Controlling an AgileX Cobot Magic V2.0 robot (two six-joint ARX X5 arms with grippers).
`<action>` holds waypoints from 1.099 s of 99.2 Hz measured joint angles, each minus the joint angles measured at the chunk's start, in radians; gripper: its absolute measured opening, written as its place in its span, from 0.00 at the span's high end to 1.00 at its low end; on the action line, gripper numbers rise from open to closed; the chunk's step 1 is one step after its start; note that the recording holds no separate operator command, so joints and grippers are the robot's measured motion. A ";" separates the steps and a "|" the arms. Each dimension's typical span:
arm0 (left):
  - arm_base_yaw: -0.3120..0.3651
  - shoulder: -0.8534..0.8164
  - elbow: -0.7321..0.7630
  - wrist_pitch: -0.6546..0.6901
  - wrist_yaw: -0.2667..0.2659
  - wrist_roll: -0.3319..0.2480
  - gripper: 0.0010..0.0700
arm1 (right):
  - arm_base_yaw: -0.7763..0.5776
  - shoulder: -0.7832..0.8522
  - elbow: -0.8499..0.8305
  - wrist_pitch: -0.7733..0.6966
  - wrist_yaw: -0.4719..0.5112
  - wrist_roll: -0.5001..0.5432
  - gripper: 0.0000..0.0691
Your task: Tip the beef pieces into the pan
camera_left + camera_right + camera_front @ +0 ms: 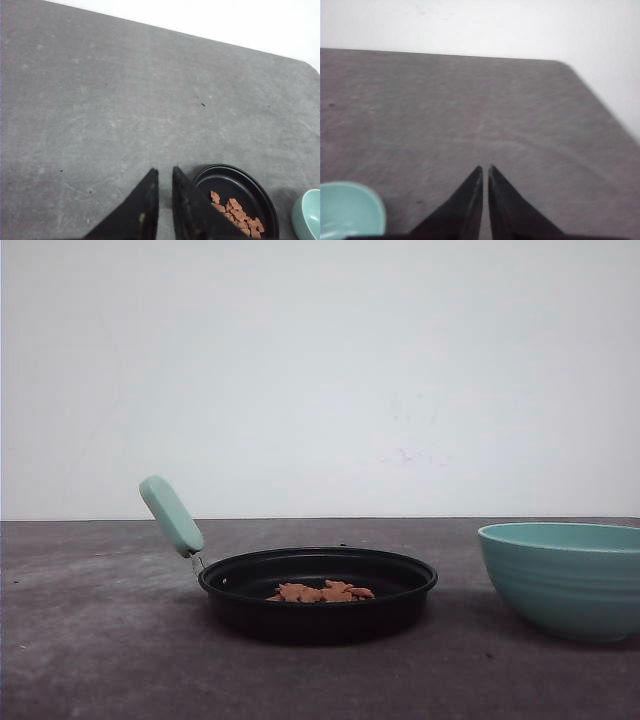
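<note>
Reddish-brown beef pieces (322, 592) lie inside your shallow black frying pan (318, 592) — mint handle up.
Ribbed teal bowl (565, 578) stands apart on grey table (100, 640); left gripper (164, 172) and right gripper (485, 169) nearly closed, empty.

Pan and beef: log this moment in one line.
beef pieces in pan | bowl upright beside pan | left gripper shut | right gripper shut

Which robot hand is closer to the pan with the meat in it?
The left gripper: the pan of beef pieces lies right beside its fingertips. The right gripper hovers over bare table beyond the teal bowl.
</note>
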 joint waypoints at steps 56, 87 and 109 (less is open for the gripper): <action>0.000 -0.001 0.000 0.001 0.000 0.000 0.98 | -0.029 -0.022 -0.134 -0.066 -0.145 0.070 0.98; 0.000 0.000 0.000 0.000 0.000 0.000 0.98 | -0.029 -0.021 -0.142 -0.048 -0.145 0.051 0.98; 0.000 0.000 0.000 0.000 0.000 0.000 0.98 | -0.029 -0.021 -0.142 -0.048 -0.145 0.037 0.98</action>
